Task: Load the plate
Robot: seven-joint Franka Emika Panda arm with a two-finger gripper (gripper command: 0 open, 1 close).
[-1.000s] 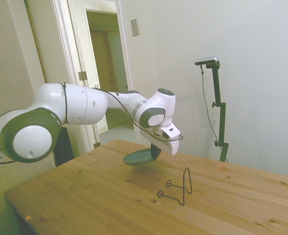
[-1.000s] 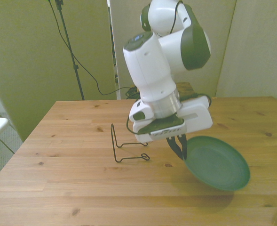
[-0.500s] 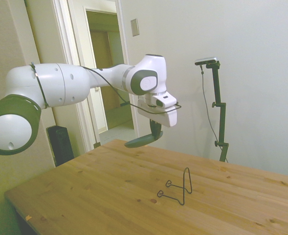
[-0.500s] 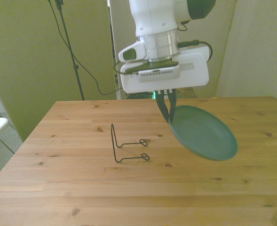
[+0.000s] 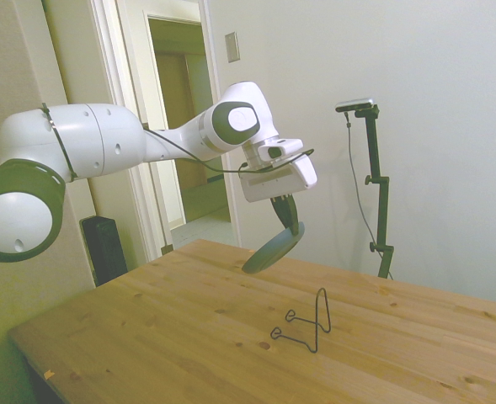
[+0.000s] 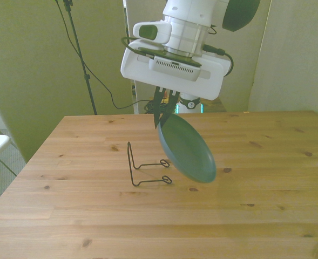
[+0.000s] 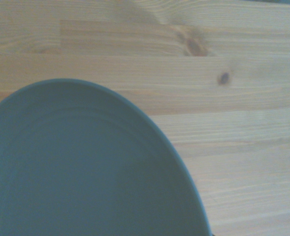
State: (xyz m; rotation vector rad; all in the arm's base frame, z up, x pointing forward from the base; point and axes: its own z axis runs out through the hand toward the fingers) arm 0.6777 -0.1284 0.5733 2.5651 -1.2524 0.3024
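Hanging well above the wooden table (image 6: 266, 162), the gripper (image 6: 163, 110) has its dark fingers (image 5: 286, 210) clamped on the upper rim of the plate (image 6: 187, 149). Plate is teal-grey, round, shallow, w/ a plain raised rim. It hangs below the fingers, steeply tilted, not flat and not quite vertical; lower edge is clear of the tabletop, no contact. In the front view its hollow face shows, slanting down toward the front view's right from the grip point. Side view shows it nearly edge-on, sloping down from the fingers.

Wire rack (image 6: 142, 166) is thin, black, standing on the table below the gripper and toward the front view's left of it. Its upright loop stands beside the plate's edge in the front view, apart from it, no touching. Side view puts the rack (image 5: 308, 322) lower than the plate's bottom edge, w/ open air between.

Wrist view: plate's inner face (image 7: 80, 167) fills the lower left of the frame, faint concentric rings visible, wood grain and knots beyond its rim.
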